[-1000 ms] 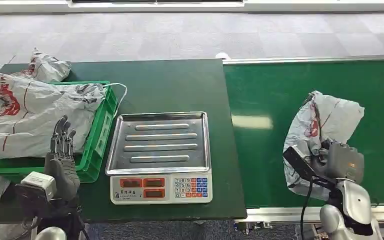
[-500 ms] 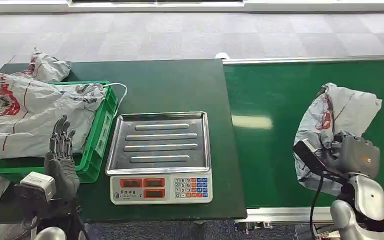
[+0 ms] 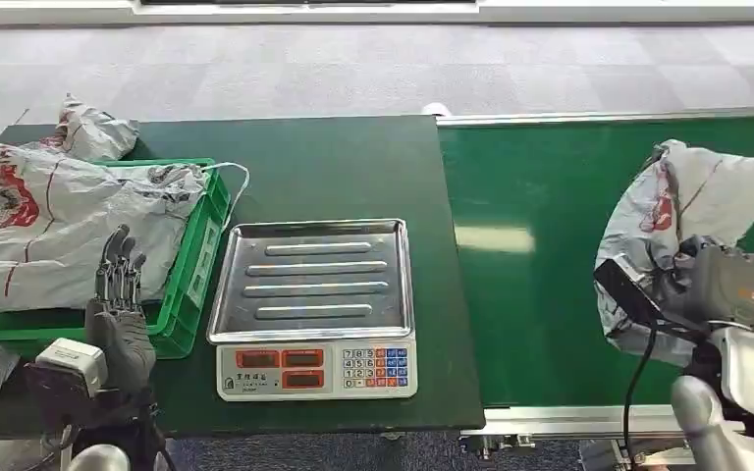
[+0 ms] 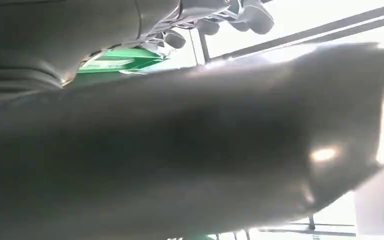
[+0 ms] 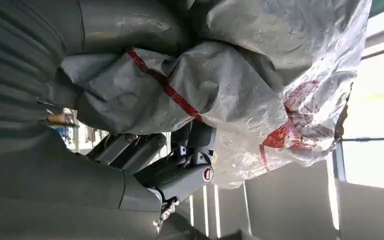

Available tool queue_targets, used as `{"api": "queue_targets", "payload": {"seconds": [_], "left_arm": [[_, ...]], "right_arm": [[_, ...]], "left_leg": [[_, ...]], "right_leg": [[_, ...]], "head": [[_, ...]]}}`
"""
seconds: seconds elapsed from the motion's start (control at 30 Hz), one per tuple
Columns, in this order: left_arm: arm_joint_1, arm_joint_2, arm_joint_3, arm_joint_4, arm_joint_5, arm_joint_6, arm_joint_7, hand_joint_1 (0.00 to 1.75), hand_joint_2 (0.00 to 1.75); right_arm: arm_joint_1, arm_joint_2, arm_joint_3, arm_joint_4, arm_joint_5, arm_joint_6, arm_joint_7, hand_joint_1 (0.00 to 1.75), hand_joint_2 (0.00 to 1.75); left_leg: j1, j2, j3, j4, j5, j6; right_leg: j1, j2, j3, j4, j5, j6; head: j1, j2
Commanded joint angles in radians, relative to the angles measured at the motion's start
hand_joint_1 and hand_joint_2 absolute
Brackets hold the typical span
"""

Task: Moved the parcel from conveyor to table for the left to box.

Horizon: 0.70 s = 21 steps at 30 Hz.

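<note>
A crumpled grey parcel bag with red print (image 3: 682,206) is over the green conveyor belt (image 3: 540,294) at the right. My right hand (image 3: 722,285) grips its lower part; in the right wrist view the thumb and dark fingers (image 5: 180,165) close around the grey plastic (image 5: 240,90). My left hand (image 3: 120,294) stands at the table's front left with its fingers straight and apart, holding nothing, just in front of the green crate (image 3: 196,285) heaped with grey parcels (image 3: 69,216).
A steel-topped scale (image 3: 312,304) with red displays sits at the middle of the dark green table (image 3: 353,167). Another parcel (image 3: 93,132) lies behind the crate. A white cable (image 3: 241,182) curls by the crate's corner. Grey floor lies beyond.
My right hand has lifted the parcel higher over the conveyor. The left hand has stayed still.
</note>
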Motion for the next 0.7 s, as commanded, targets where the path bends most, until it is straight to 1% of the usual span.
{"api": "queue_targets", "payload": {"seconds": [0.03,0.07,0.1,0.13,0.17,0.2,0.23,0.27,0.3,0.33,0.37,0.4,0.47,0.53,0.57,0.6,0.63,0.67,0.7], "left_arm": [[-0.069,0.020,-0.009,0.092,0.038,0.011,-0.026,0.00,0.00],[-0.078,0.021,-0.013,0.101,0.046,0.011,-0.034,0.00,0.00],[-0.101,0.018,-0.020,0.116,0.050,0.017,-0.041,0.00,0.00],[-0.111,0.018,-0.024,0.123,0.050,0.020,-0.041,0.00,0.00],[-0.116,0.019,-0.028,0.126,0.051,0.025,-0.041,0.00,0.00],[-0.116,0.020,-0.030,0.126,0.051,0.027,-0.041,0.00,0.00],[-0.115,0.021,-0.031,0.124,0.051,0.031,-0.041,0.00,0.00],[-0.113,0.022,-0.031,0.122,0.050,0.035,-0.041,0.00,0.00],[-0.111,0.022,-0.031,0.122,0.050,0.037,-0.041,0.00,0.00],[-0.111,0.022,-0.030,0.121,0.050,0.038,-0.041,0.00,0.00],[-0.110,0.022,-0.030,0.121,0.051,0.038,-0.041,0.00,0.00],[-0.110,0.022,-0.030,0.120,0.051,0.038,-0.041,0.00,0.00],[-0.110,0.022,-0.030,0.120,0.051,0.038,-0.041,0.00,0.00],[-0.110,0.022,-0.030,0.120,0.051,0.038,-0.041,0.00,0.00],[-0.113,0.024,-0.031,0.124,0.063,0.032,-0.046,0.00,0.00],[-0.121,0.027,-0.036,0.137,0.069,0.033,-0.051,0.00,0.00],[-0.125,0.030,-0.037,0.148,0.074,0.035,-0.058,0.00,0.00],[-0.124,0.033,-0.039,0.151,0.080,0.041,-0.065,0.00,0.00],[-0.123,0.034,-0.039,0.152,0.081,0.042,-0.065,0.00,0.00]], "right_arm": [[-0.488,0.041,0.363,0.281,-0.014,-0.097,-0.216,1.75,1.75],[-0.637,0.116,0.462,0.403,0.005,-0.109,-0.191,1.75,1.75],[-0.760,0.233,0.550,0.511,-0.005,-0.199,-0.263,1.75,1.75],[-0.809,0.282,0.594,0.557,0.018,-0.204,-0.210,1.75,1.75],[-0.829,0.291,0.632,0.574,0.011,-0.214,-0.179,1.75,1.75],[-0.822,0.280,0.650,0.559,0.000,-0.216,-0.166,1.75,1.75],[-0.810,0.259,0.664,0.537,-0.016,-0.217,-0.157,1.75,1.75],[-0.794,0.236,0.669,0.513,-0.030,-0.219,-0.157,1.75,1.75],[-0.785,0.225,0.667,0.504,-0.037,-0.220,-0.158,1.75,1.75],[-0.782,0.221,0.665,0.502,-0.039,-0.222,-0.159,1.75,1.75],[-0.779,0.217,0.663,0.499,-0.041,-0.224,-0.161,1.75,1.75],[-0.776,0.213,0.662,0.496,-0.043,-0.225,-0.164,1.75,1.75],[-0.776,0.213,0.662,0.496,-0.043,-0.225,-0.164,1.75,1.75],[-0.776,0.213,0.662,0.496,-0.043,-0.225,-0.164,1.75,1.75],[-0.796,0.246,0.676,0.492,-0.118,-0.198,-0.270,1.75,1.75],[-0.856,0.312,0.689,0.540,-0.095,-0.175,-0.252,1.75,1.75],[-0.901,0.358,0.716,0.568,-0.080,-0.158,-0.214,1.75,1.75],[-0.931,0.374,0.733,0.596,-0.080,-0.145,-0.196,1.75,1.75],[-0.936,0.375,0.737,0.601,-0.080,-0.145,-0.190,1.75,1.75]], "left_leg": [[0.000,0.020,0.002,-0.003,0.002,0.001],[0.000,0.019,0.002,-0.003,0.003,0.001],[-0.001,0.024,-0.007,-0.003,0.002,0.000],[-0.001,0.030,-0.005,-0.002,0.000,0.000],[-0.001,0.032,-0.006,-0.003,0.002,0.000],[0.001,0.028,-0.007,-0.003,0.002,-0.001],[0.000,0.025,-0.007,-0.003,0.004,-0.002],[0.001,0.028,-0.008,-0.004,0.006,-0.003],[0.002,0.024,0.000,-0.004,0.009,-0.004],[0.003,0.015,-0.001,-0.002,0.009,-0.004],[0.004,0.013,-0.002,-0.003,0.011,-0.004],[0.003,0.005,-0.003,-0.002,0.012,-0.005],[0.003,0.002,-0.006,-0.002,0.013,-0.004],[0.003,0.000,-0.009,-0.001,0.013,-0.005],[0.003,0.002,-0.008,-0.002,0.013,-0.004],[0.003,0.000,-0.009,-0.001,0.013,-0.005],[0.001,0.008,-0.009,-0.001,0.013,-0.005],[0.001,0.006,-0.011,-0.001,0.013,-0.004],[0.001,0.008,-0.012,0.000,0.013,-0.004]], "right_leg": [[0.000,0.015,-0.004,-0.003,0.008,-0.002],[0.001,0.013,-0.004,-0.003,0.008,-0.002],[0.000,0.018,-0.004,-0.001,0.009,-0.002],[-0.001,0.028,-0.008,0.000,0.009,-0.002],[0.000,0.030,-0.009,0.000,0.012,-0.002],[0.001,0.026,-0.007,0.001,0.010,-0.002],[0.001,0.024,-0.009,0.002,0.011,-0.005],[0.002,0.026,-0.011,0.001,0.014,-0.005],[0.003,0.022,-0.011,0.001,0.014,-0.006],[0.002,0.015,-0.010,0.003,0.011,-0.005],[0.004,0.011,-0.009,0.001,0.012,-0.005],[0.003,0.006,-0.009,0.002,0.011,-0.005],[0.004,0.002,-0.010,0.002,0.012,-0.005],[0.003,0.002,-0.011,0.003,0.011,-0.004],[0.003,0.002,-0.011,0.002,0.012,-0.005],[0.003,0.001,-0.011,0.003,0.011,-0.004],[0.001,0.008,-0.015,0.004,0.013,-0.005],[0.001,0.006,-0.013,0.004,0.013,-0.004],[0.001,0.007,-0.015,0.005,0.013,-0.005]], "head": [[0.000,0.000],[0.002,0.000],[0.000,0.000],[0.000,0.000],[0.002,0.000],[0.001,0.000],[0.000,0.000],[0.000,0.000],[0.000,0.000],[0.000,0.000],[0.000,0.000],[0.000,0.000],[0.000,0.000],[0.001,0.000],[0.000,0.000],[0.000,0.000],[0.000,0.000],[0.001,0.000],[0.001,0.000]]}}
